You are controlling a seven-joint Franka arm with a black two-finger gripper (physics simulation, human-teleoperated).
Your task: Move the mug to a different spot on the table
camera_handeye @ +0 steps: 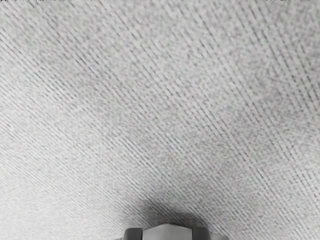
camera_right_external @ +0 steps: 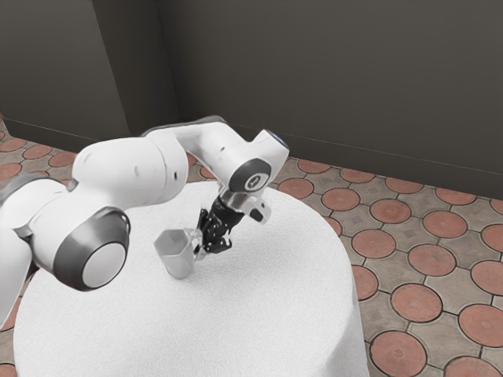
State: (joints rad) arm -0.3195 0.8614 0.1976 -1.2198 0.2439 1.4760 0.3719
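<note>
A pale grey mug [camera_right_external: 174, 255] with a faceted rim leans tilted over the white tablecloth [camera_right_external: 259, 314], near the table's middle. My black gripper [camera_right_external: 199, 244] comes down from the upper right and is shut on the mug's right-hand side, at its rim or handle. In the wrist view a grey piece of the mug [camera_handeye: 165, 233] sits just under my hand, with a dark shadow around it on the woven tablecloth [camera_handeye: 160, 100]. I cannot tell whether the mug's base touches the cloth.
The round table [camera_right_external: 330, 259] drops off at its edge on the exterior view's right, above a red-tiled floor [camera_right_external: 424, 236]. My own white arm [camera_right_external: 118, 196] covers the table's left part. A dark wall [camera_right_external: 354, 78] stands behind.
</note>
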